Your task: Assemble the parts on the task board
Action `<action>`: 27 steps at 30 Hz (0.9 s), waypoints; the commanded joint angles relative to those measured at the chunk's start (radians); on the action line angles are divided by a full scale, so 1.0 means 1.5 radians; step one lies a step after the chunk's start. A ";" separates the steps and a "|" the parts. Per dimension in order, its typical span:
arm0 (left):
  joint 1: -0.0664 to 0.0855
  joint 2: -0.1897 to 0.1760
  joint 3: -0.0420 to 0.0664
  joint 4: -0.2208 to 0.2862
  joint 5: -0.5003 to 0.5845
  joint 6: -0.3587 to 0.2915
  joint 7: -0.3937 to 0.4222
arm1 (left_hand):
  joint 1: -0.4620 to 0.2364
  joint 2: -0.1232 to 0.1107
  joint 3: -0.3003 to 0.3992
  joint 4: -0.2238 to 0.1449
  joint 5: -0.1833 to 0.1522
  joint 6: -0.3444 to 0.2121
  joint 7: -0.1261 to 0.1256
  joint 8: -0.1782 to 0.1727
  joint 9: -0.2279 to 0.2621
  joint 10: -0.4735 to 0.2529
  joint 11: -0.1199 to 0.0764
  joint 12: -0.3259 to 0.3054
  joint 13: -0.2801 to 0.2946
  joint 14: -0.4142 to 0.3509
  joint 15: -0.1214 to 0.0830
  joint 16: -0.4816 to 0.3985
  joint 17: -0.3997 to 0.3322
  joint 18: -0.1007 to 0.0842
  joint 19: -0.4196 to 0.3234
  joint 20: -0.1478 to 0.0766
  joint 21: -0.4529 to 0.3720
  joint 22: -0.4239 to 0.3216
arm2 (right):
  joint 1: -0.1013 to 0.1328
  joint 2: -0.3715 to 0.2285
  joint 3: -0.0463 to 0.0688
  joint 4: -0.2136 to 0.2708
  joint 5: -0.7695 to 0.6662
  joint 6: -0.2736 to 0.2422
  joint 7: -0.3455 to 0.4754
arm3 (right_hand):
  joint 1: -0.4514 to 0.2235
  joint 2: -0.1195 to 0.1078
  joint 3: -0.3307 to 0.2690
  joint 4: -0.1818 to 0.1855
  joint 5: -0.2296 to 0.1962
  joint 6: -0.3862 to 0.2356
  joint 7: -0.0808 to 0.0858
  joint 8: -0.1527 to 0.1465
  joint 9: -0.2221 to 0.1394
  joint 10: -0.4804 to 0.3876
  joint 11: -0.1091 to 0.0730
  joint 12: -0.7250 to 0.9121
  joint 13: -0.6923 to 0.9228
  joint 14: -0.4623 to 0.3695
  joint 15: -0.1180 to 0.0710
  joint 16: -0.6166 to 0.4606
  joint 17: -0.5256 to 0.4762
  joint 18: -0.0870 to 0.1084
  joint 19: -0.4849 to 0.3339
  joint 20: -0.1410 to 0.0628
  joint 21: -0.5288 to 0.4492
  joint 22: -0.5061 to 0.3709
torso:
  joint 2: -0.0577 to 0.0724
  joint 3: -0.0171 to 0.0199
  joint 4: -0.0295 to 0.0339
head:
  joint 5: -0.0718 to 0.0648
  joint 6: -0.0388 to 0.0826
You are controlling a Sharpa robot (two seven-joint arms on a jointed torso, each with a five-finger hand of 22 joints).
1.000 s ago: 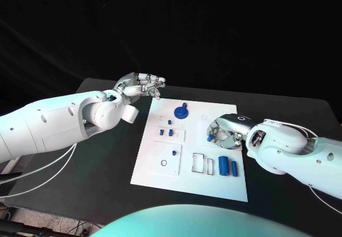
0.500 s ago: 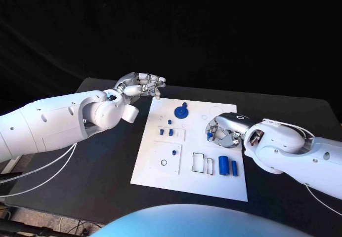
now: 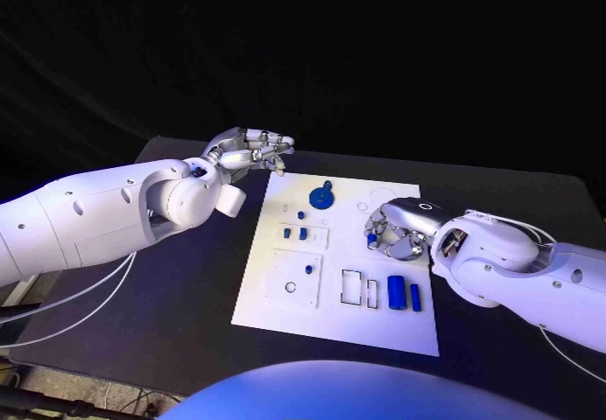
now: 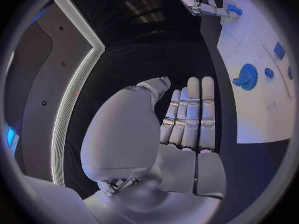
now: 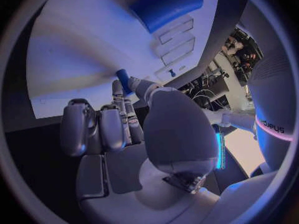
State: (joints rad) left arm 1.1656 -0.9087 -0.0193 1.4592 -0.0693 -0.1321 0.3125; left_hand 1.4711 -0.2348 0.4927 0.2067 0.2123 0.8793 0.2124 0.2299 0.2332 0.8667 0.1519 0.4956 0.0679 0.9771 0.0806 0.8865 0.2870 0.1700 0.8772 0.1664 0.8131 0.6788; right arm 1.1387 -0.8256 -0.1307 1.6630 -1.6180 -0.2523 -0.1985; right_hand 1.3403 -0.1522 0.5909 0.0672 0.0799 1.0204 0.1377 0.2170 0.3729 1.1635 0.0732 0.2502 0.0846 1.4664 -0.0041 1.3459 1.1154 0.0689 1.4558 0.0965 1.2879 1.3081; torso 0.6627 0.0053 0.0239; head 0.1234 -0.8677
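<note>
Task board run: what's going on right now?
The right hand is over the middle of the task board, pinching a small blue part between thumb and finger. The left hand hovers off the board's far left corner, holding nothing. A blue gear sits at the far end of the board, and two blue cylinders lie near the right edge.

Dim bluish light, dark surroundings, fisheye bending at wrist-view edges.

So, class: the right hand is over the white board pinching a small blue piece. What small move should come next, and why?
Probably lower the right hand toward the task board to seat the small blue part it pinches; the part is above the board, not in a socket.
</note>
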 commanded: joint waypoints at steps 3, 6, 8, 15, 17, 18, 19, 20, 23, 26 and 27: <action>0.001 0.000 0.001 0.001 -0.003 0.013 0.000 | -0.006 -0.001 0.000 -0.005 0.000 -0.005 -0.001 -0.002 0.000 -0.003 0.000 -0.004 0.001 -0.003 -0.001 -0.003 0.000 0.008 -0.001 0.005 -0.003 -0.001 | -0.001 -0.001 0.000 0.007 -0.013 -0.024 0.002 | 0.014 0.022 0.010 -0.013 -0.006 0.021 -0.008 0.022 0.018 0.025 -0.010 0.003 0.009 0.016 -0.010 0.007 0.007 -0.009 0.007 -0.006 0.013 0.109 | -0.001 -0.0001 0.0005 | 0.000 0.000; 0.001 0.000 0.001 0.001 -0.003 0.014 -0.001 | -0.005 -0.001 0.000 -0.006 0.000 -0.005 -0.001 -0.002 0.000 -0.003 0.000 -0.004 0.001 -0.003 -0.001 -0.003 0.000 0.008 -0.001 0.005 -0.003 -0.001 | -0.001 -0.004 0.000 0.012 -0.013 -0.033 0.003 | 0.014 0.026 0.013 -0.016 -0.008 0.022 -0.010 0.027 0.022 0.031 -0.012 0.002 0.011 0.016 -0.011 0.008 0.008 -0.009 0.008 -0.007 0.016 0.111 | -0.001 -0.0003 0.0005 | 0.000 0.000; 0.001 0.000 0.001 0.001 -0.003 0.013 -0.001 | -0.005 -0.001 0.000 -0.006 0.000 -0.005 -0.001 -0.002 0.000 -0.003 0.000 -0.004 0.001 -0.003 -0.001 -0.003 0.000 0.008 -0.001 0.005 -0.003 -0.001 | -0.001 -0.007 0.000 0.017 -0.013 -0.040 0.003 | 0.013 0.027 0.014 -0.016 -0.008 0.023 -0.010 0.028 0.024 0.032 -0.012 0.002 0.011 0.016 -0.011 0.008 0.008 -0.010 0.009 -0.008 0.018 0.111 | -0.001 -0.0004 0.0004 | 0.000 -0.001; 0.001 0.001 0.001 -0.003 -0.003 0.012 -0.001 | -0.004 0.000 0.001 -0.006 0.000 -0.005 -0.001 -0.002 0.001 -0.003 0.000 -0.004 0.001 -0.003 -0.001 -0.003 0.000 0.009 -0.001 0.005 -0.003 -0.001 | 0.006 -0.023 0.002 0.045 -0.008 -0.069 0.004 | 0.009 0.025 0.013 -0.018 -0.012 0.023 -0.011 0.032 0.028 0.034 -0.013 -0.002 0.012 0.016 -0.012 0.008 0.008 -0.010 0.010 -0.008 0.021 0.113 | -0.002 -0.0005 -0.0004 | 0.000 0.001; 0.001 0.002 0.001 -0.004 -0.003 0.013 -0.001 | -0.004 0.000 0.001 -0.006 0.000 -0.005 -0.001 -0.002 0.001 -0.003 0.000 -0.004 0.001 -0.003 -0.001 -0.003 0.000 0.009 -0.001 0.005 -0.003 -0.001 | 0.010 -0.027 0.003 0.055 -0.003 -0.076 0.004 | 0.008 0.025 0.013 -0.018 -0.012 0.023 -0.011 0.033 0.029 0.034 -0.013 -0.002 0.012 0.016 -0.012 0.008 0.008 -0.011 0.011 -0.009 0.022 0.114 | -0.001 -0.0007 -0.0001 | -0.001 0.002; 0.001 0.003 0.001 -0.005 -0.003 0.013 -0.001 | -0.004 0.000 0.002 -0.008 0.000 -0.005 -0.001 -0.002 0.001 -0.003 0.000 -0.004 0.001 -0.003 -0.001 -0.003 0.000 0.009 -0.001 0.005 -0.003 -0.001 | 0.012 -0.028 0.003 0.059 0.001 -0.080 0.005 | 0.007 0.024 0.013 -0.018 -0.013 0.023 -0.012 0.034 0.030 0.035 -0.013 -0.003 0.012 0.016 -0.012 0.009 0.008 -0.011 0.010 -0.009 0.022 0.114 | -0.001 -0.0007 0.0001 | -0.001 0.002; 0.001 0.003 0.001 -0.005 -0.003 0.013 -0.001 | -0.004 0.000 0.002 -0.008 0.000 -0.005 -0.001 -0.002 0.001 -0.003 0.000 -0.004 0.001 -0.003 -0.001 -0.003 0.000 0.009 -0.001 0.005 -0.003 -0.001 | 0.013 -0.029 0.004 0.061 0.003 -0.081 0.005 | 0.007 0.024 0.013 -0.018 -0.013 0.023 -0.012 0.034 0.030 0.035 -0.013 -0.003 0.012 0.016 -0.012 0.009 0.008 -0.011 0.010 -0.009 0.022 0.114 | -0.001 -0.0007 0.0001 | -0.001 0.002; 0.001 0.003 0.001 -0.005 -0.003 0.013 -0.001 | -0.004 0.000 0.002 -0.008 0.000 -0.005 -0.001 -0.002 0.001 -0.003 0.000 -0.004 0.001 -0.003 -0.001 -0.003 0.000 0.009 -0.001 0.005 -0.003 -0.001 | 0.014 -0.030 0.004 0.065 0.006 -0.083 0.006 | 0.006 0.024 0.012 -0.018 -0.014 0.023 -0.012 0.035 0.031 0.035 -0.013 -0.004 0.012 0.016 -0.012 0.008 0.007 -0.011 0.010 -0.009 0.022 0.114 | -0.001 -0.0006 0.0003 | -0.001 0.002; 0.000 0.004 0.001 -0.006 -0.003 0.014 -0.001 | -0.004 0.000 0.002 -0.008 0.000 -0.005 -0.001 -0.002 0.001 -0.003 0.000 -0.004 0.001 -0.003 -0.001 -0.003 0.000 0.009 -0.001 0.005 -0.003 -0.001 | 0.018 -0.031 0.005 0.080 0.017 -0.091 0.008 | 0.002 0.022 0.011 -0.017 -0.015 0.022 -0.012 0.036 0.033 0.035 -0.013 -0.006 0.012 0.016 -0.012 0.008 0.006 -0.011 0.011 -0.009 0.022 0.114 | -0.001 -0.0003 0.0004 | 0.001 0.002; 0.000 0.005 0.001 -0.007 -0.003 0.015 -0.002 | -0.004 0.000 0.002 -0.008 0.000 -0.005 0.000 -0.002 0.001 -0.004 0.000 -0.004 0.001 -0.004 -0.001 -0.004 0.000 0.009 -0.001 0.005 -0.003 -0.001 | 0.020 -0.026 0.005 0.098 0.031 -0.098 0.015 | -0.003 0.021 0.009 -0.015 -0.015 0.018 -0.012 0.037 0.035 0.034 -0.012 -0.009 0.012 0.016 -0.012 0.008 0.006 -0.011 0.010 -0.009 0.021 0.114 | -0.001 -0.0002 -0.0001 | 0.004 0.002; 0.000 0.005 0.000 -0.007 -0.003 0.015 -0.003 | -0.004 0.000 0.002 -0.008 0.000 -0.005 0.000 -0.002 0.001 -0.004 0.000 -0.004 0.001 -0.004 -0.001 -0.004 0.000 0.009 -0.001 0.005 -0.003 -0.001 | 0.020 -0.024 0.005 0.102 0.034 -0.099 0.016 | -0.003 0.020 0.009 -0.015 -0.015 0.018 -0.012 0.037 0.036 0.034 -0.012 -0.010 0.012 0.016 -0.012 0.008 0.006 -0.011 0.010 -0.009 0.021 0.114 | -0.001 -0.0001 -0.0003 | 0.005 0.002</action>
State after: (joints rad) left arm 1.1656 -0.9033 -0.0194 1.4478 -0.0705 -0.1279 0.3064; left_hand 1.4712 -0.2348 0.4955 0.1984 0.2123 0.8793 0.2124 0.2299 0.2332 0.8667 0.1519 0.4956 0.0677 0.9772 0.0806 0.8865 0.2870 0.1700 0.8772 0.1664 0.8132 0.6790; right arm 1.1679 -0.8667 -0.1232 1.8044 -1.5961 -0.3682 -0.1933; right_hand 1.3458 -0.1176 0.6099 0.0425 0.0630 1.0395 0.1317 0.2313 0.3754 1.2070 0.0545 0.2397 0.1026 1.4664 -0.0182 1.3555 1.1247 0.0689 1.4643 0.0878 1.3175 1.3078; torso 0.6604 0.0045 0.0240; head 0.1267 -0.8643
